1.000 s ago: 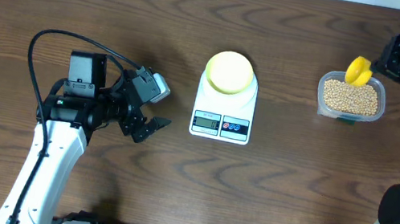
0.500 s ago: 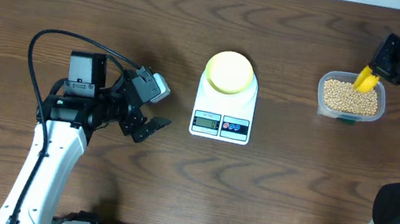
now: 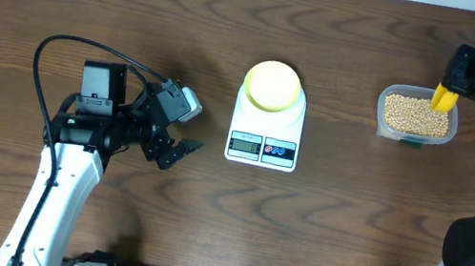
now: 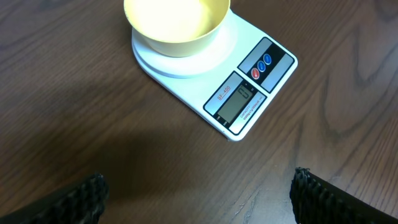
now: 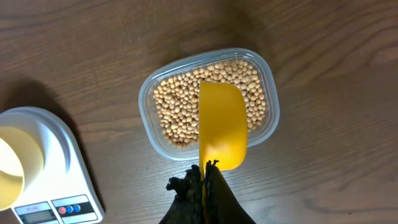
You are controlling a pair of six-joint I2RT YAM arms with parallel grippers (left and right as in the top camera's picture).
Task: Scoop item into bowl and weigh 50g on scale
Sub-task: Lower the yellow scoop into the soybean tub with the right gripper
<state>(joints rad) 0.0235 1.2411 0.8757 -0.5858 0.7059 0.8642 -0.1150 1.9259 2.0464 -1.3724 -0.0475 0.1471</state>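
Right gripper (image 5: 205, 179): clamped tight on the handle of the yellow scoop (image 5: 222, 127), at the far right of the table (image 3: 143, 1).
Scoop: it reaches out from the fingers over the clear plastic tub (image 5: 148, 118), with its rounded end above the middle of the beans. No beans show on the yellow face turned to the wrist camera, and whether the tip touches the heap cannot be told.
Beans (image 5: 174, 112): small tan grains filling the tub, all inside its walls and directly under the scoop — just ahead of the right fingertips.
Tub from above: the tub (image 3: 381, 111) is to the right of the scale and well apart from it, with the scoop (image 3: 444, 95) slanting in at its upper right corner, below the right gripper (image 3: 467, 77).
Bowl (image 3: 273, 85): pale yellow, upright on the round platform at the back of the scale (image 3: 263, 142). In the left wrist view the visible part of the bowl (image 4: 177, 22) holds no grains.
Scale display: the grey screen and three round buttons on the scale (image 4: 242, 99) face the front edge. The digits are too small to read.
Left gripper (image 3: 179, 149): jaws spread wide, holding nothing, well above bare wood to the left of the scale — near it but not touching.
Left wrist view: the left gripper (image 4: 199, 208) shows only its two dark fingertips at the bottom corners, and the scale and bowl lie ahead between them.
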